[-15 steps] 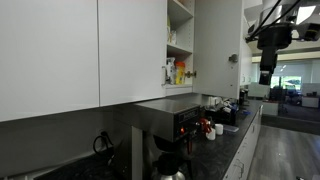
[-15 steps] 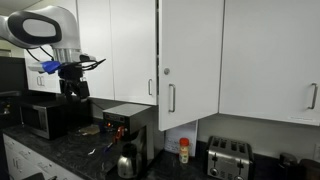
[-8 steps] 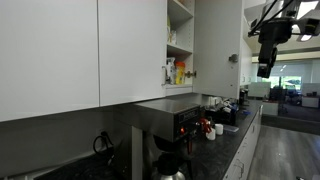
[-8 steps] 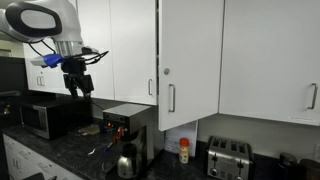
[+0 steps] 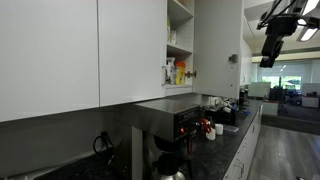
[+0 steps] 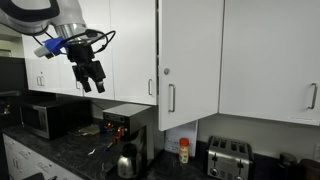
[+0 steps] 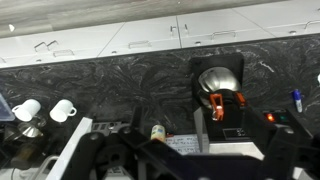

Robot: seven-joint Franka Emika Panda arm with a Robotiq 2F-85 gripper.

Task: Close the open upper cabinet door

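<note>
The upper cabinet door stands swung open, a tall narrow white slab beside exposed shelves holding bottles. In an exterior view it faces the camera, with its slim silver bar handle near the lower corner. My gripper hangs in the air well to the side of the door, above the counter, with its fingers spread and empty. It also shows high up in an exterior view. In the wrist view only its dark fingers show along the bottom edge, and the door shows at the lower left.
A coffee machine with a carafe stands on the dark stone counter below the cabinets. White mugs, a microwave and a toaster are also there. Closed white doors flank the open one.
My gripper has risen and shifted sideways toward the open door, tilting as it went. The door has not moved.
</note>
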